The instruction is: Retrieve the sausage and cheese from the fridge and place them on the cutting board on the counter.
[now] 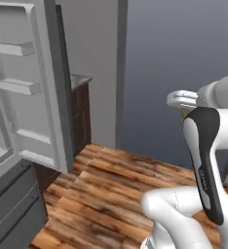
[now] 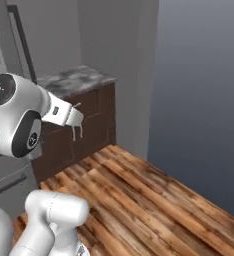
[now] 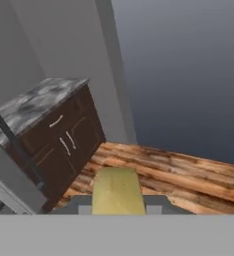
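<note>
Wood-plank floor (image 3: 189, 170) and a blank grey wall (image 3: 189, 65) surround the rig as I carry a pale yellow block, which I judge to be the cheese (image 3: 117, 192), away from the open fridge (image 1: 18, 87). The cheese sits at the bottom of the hand view, pinched in the gripper (image 3: 118, 207); a sliver of the same yellow shows under the hand in the left base view. The jaws are closed on it from both sides, drawn in as far as the block lets them.

Left of the cheese in the hand view stands the bench (image 3: 39, 100), a grey-and-white marbled top over dark brown cabinet doors (image 3: 64, 140), well apart from the gripper. Its visible top is bare from here; I cannot see the cutting board or the sausage in any view.

The step in hand, as I read it, is transport. To do it well I would keep the grip steady, hold the block level, and swing the arm and base toward the bench. I would keep the load clear of the open fridge door (image 1: 50, 87) and its dark handle beside the cabinet. I would release nothing until the board is in sight and the block hangs low over it.
</note>
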{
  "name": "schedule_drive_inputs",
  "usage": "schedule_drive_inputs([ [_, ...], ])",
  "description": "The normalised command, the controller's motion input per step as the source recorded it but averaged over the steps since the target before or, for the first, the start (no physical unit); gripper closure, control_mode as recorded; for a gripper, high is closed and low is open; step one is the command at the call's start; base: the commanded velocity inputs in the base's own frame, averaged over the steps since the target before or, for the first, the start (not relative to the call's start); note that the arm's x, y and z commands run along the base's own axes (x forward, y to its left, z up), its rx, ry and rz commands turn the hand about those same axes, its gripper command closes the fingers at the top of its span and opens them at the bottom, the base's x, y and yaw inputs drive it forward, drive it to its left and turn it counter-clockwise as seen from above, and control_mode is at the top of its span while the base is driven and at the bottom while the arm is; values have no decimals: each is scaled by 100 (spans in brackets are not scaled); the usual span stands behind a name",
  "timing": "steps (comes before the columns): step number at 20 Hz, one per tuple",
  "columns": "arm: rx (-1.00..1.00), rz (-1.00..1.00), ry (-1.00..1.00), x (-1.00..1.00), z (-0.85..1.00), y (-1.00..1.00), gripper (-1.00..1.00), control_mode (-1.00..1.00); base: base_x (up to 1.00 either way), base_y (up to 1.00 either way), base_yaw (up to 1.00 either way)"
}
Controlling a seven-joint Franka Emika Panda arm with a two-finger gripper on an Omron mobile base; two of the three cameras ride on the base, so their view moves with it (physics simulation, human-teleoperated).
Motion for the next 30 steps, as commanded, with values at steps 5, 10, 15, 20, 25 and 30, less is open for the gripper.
schedule_drive_inputs([
  [5, 0, 0, 0, 0, 0, 0, 100, 100, -1, -16, -63],
  [10, 0, 0, 0, 0, 0, 0, 100, 100, 0, -40, -68],
  [15, 0, 0, 0, 0, 0, 0, 100, 100, 51, 2, -47],
  [20, 0, 0, 0, 0, 0, 0, 100, 100, 66, 0, -23],
  [25, 0, 0, 0, 0, 0, 0, 100, 100, 50, -73, -4],
  [30, 0, 0, 0, 0, 0, 0, 100, 100, 43, -100, 0],
])
